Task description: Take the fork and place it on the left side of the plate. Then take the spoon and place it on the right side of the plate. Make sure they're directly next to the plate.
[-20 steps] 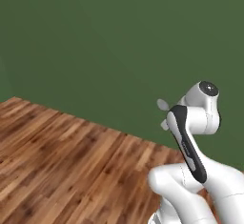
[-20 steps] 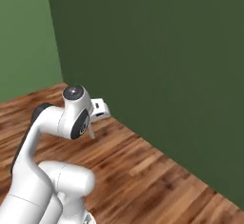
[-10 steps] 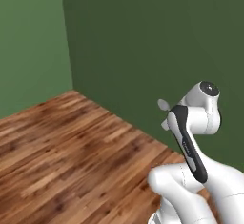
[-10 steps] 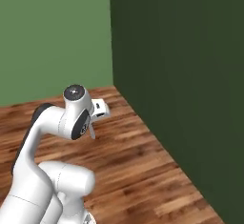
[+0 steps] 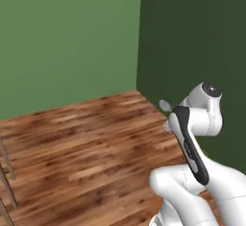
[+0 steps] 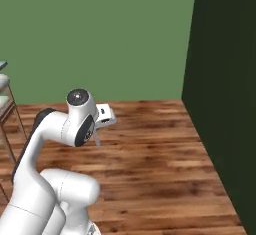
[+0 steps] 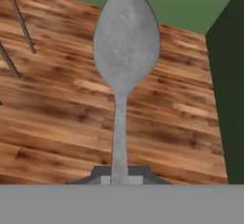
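Hand view gave us the clearest read, though we started with the biggest things: green walls [image 5: 67, 37] meeting a darker green wall [image 6: 225, 79] in a corner, and a wooden plank floor [image 5: 86, 143] spread beneath. At the edge of that floor we saw thin wooden legs [image 7: 16, 18] of some piece of furniture; what it was we could not tell. Our white arm [image 6: 55, 139] was folded high over the base. Smallest of all was the spoon [image 7: 125, 56], grey and dull, standing straight up from the pincer [image 7: 120, 176], which was clamped together on the base of its handle, bowl outward and clear of the floor. In the left base view its bowl [image 5: 165, 106] peeked out beside the arm. We judged the second step was in hand: carrying the spoon. Next we would need to bring the plate into view, then lower the spoon just beside its right rim.
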You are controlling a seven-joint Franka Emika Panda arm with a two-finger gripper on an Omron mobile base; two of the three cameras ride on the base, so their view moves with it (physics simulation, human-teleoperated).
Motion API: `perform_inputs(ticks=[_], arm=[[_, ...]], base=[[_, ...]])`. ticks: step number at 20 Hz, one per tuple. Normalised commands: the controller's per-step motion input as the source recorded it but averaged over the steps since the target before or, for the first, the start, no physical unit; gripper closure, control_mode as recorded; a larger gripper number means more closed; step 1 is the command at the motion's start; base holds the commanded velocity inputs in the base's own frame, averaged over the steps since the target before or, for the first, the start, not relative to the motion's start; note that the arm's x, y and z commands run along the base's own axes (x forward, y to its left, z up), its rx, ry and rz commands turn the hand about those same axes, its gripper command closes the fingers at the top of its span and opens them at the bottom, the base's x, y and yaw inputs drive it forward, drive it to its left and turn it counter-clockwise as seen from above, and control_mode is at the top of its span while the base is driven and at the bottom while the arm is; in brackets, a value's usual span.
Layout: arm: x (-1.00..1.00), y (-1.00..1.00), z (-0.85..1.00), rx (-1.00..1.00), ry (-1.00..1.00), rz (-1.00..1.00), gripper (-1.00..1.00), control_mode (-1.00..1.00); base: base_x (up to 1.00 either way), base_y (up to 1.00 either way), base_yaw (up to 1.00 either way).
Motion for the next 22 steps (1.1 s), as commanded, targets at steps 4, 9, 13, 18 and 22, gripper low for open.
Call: perform_inputs(ticks=[4,9,13,18,22], arm=[[0.0,0.0,0.0,0.0,0.0,0.0,1.0,1.0],[0.0,0.0,0.0,0.0,0.0,0.0,1.0,1.0],[0.0,0.0,0.0,0.0,0.0,0.0,1.0,1.0],[0.0,0.0,0.0,0.0,0.0,0.0,1.0,1.0],[0.0,0.0,0.0,0.0,0.0,0.0,1.0,1.0]], base=[[0.63,0.0,0.57],[0.69,0.0,0.54],[0.73,0.0,0.53],[0.7,0.0,0.53],[0.7,0.0,0.54]])
